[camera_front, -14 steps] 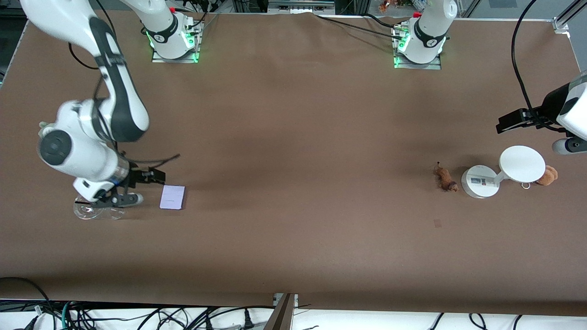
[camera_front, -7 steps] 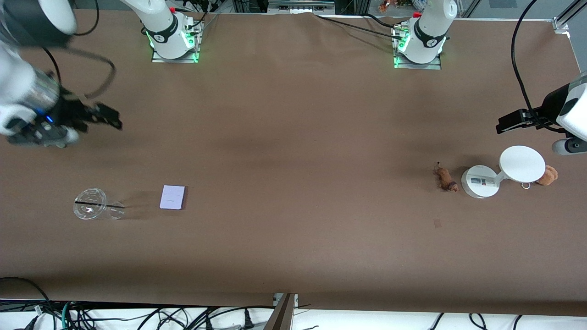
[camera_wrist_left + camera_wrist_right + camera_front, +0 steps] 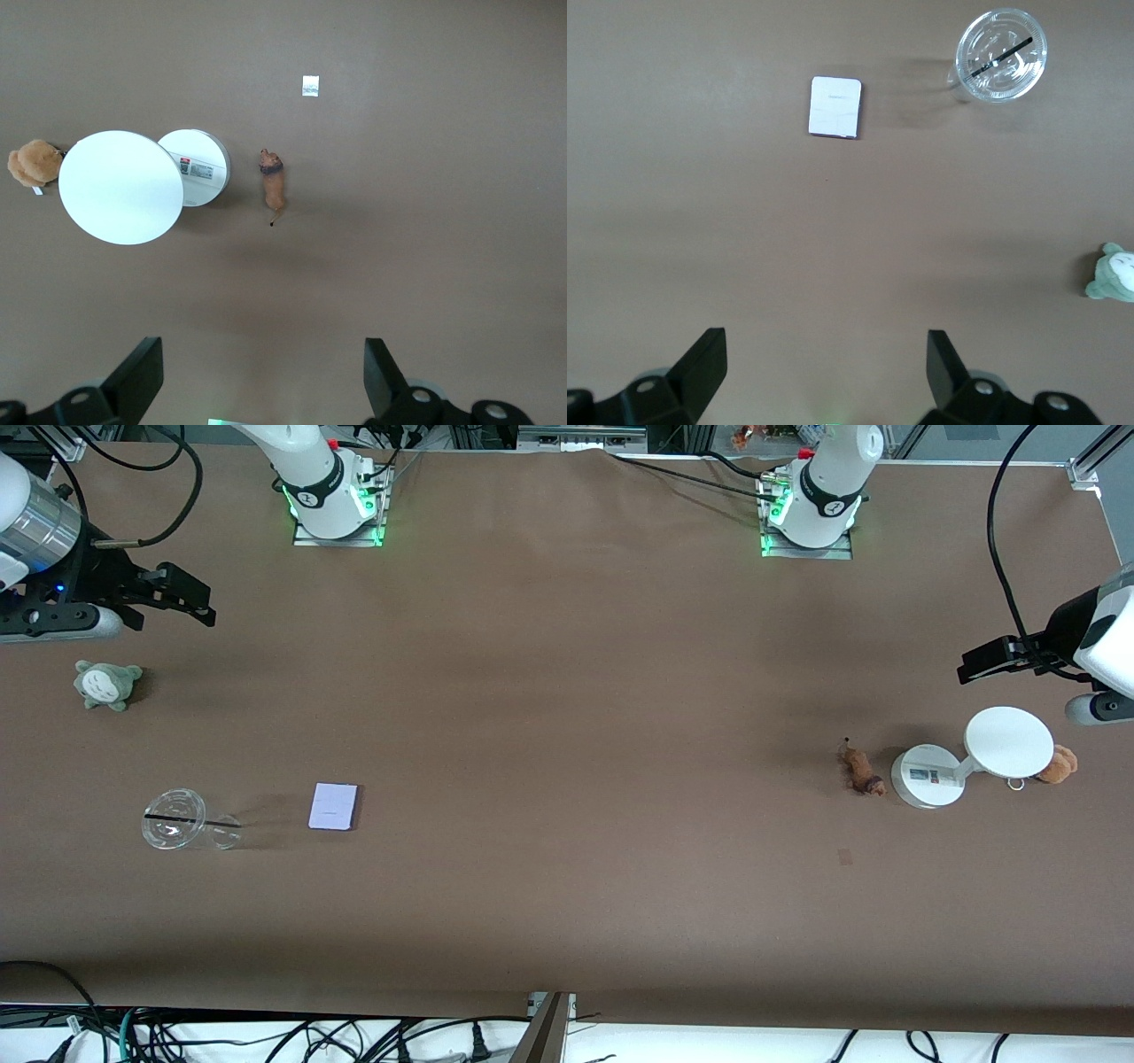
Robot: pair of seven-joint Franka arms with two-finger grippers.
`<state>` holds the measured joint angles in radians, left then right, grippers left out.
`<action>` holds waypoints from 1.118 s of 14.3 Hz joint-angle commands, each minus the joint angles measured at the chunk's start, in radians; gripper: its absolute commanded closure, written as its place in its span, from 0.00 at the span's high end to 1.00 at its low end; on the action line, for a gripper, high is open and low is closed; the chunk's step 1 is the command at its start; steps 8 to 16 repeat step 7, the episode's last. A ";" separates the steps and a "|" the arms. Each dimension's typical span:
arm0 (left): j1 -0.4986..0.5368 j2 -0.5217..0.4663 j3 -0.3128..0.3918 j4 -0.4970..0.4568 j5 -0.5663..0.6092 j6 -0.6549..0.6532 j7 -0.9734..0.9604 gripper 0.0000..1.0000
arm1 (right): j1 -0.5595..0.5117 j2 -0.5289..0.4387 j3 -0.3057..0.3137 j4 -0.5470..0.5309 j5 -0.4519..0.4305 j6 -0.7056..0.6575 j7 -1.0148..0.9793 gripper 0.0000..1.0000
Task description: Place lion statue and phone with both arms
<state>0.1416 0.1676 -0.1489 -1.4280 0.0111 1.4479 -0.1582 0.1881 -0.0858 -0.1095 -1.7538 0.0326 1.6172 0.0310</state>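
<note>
At the lower left of the front view the phone (image 3: 334,807) lies flat on the brown table (image 3: 567,717), just beside a clear plastic cup (image 3: 175,830) standing upright with a dark straw across its lid. Up the left edge of that view sits a grey-green plush with a white belly (image 3: 105,685), and above it the right gripper (image 3: 182,596) hangs in the air over the table's edge — its fingers spread wide, nothing between them.

At the right of the front view the lion statue (image 3: 861,770) rests on the table, darker head end toward the front camera, just beside the round base of a white disc stand (image 3: 1008,742). An orange-brown plush toy (image 3: 1058,763) peeks out from under the disc's outer rim.

The left gripper (image 3: 985,660) hovers at the right edge of the front view, above the stand and well clear of the lion — its fingers parted wide too, holding nothing.
</note>
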 commanded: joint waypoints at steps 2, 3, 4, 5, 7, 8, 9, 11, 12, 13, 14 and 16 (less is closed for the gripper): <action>-0.004 0.016 0.003 0.038 -0.020 -0.026 0.020 1.00 | 0.007 0.055 0.004 0.088 -0.019 -0.062 0.006 1.00; -0.004 0.016 0.003 0.038 -0.020 -0.026 0.020 1.00 | 0.008 0.061 0.004 0.100 -0.019 -0.074 0.004 1.00; -0.004 0.016 0.003 0.038 -0.020 -0.026 0.020 1.00 | 0.013 0.061 0.005 0.102 -0.019 -0.076 0.004 1.00; -0.004 0.016 0.003 0.038 -0.020 -0.026 0.022 1.00 | 0.014 0.061 0.005 0.102 -0.020 -0.076 0.004 1.00; -0.004 0.016 0.003 0.038 -0.020 -0.026 0.022 1.00 | 0.014 0.063 0.005 0.100 -0.020 -0.080 0.004 1.00; -0.004 0.016 0.003 0.038 -0.020 -0.026 0.022 1.00 | 0.014 0.063 0.005 0.100 -0.020 -0.080 0.004 1.00; -0.004 0.016 0.003 0.038 -0.020 -0.026 0.022 1.00 | 0.014 0.063 0.005 0.100 -0.020 -0.080 0.004 1.00; -0.004 0.016 0.003 0.038 -0.020 -0.026 0.022 1.00 | 0.014 0.063 0.005 0.100 -0.020 -0.080 0.004 1.00; -0.004 0.016 0.003 0.038 -0.020 -0.026 0.022 1.00 | 0.014 0.063 0.005 0.100 -0.020 -0.080 0.004 1.00; -0.004 0.016 0.003 0.038 -0.020 -0.026 0.022 1.00 | 0.014 0.063 0.005 0.100 -0.020 -0.080 0.004 1.00; -0.004 0.016 0.003 0.038 -0.020 -0.026 0.022 1.00 | 0.014 0.063 0.005 0.100 -0.020 -0.080 0.004 1.00; -0.004 0.016 0.003 0.038 -0.020 -0.026 0.022 1.00 | 0.014 0.063 0.005 0.100 -0.020 -0.080 0.004 1.00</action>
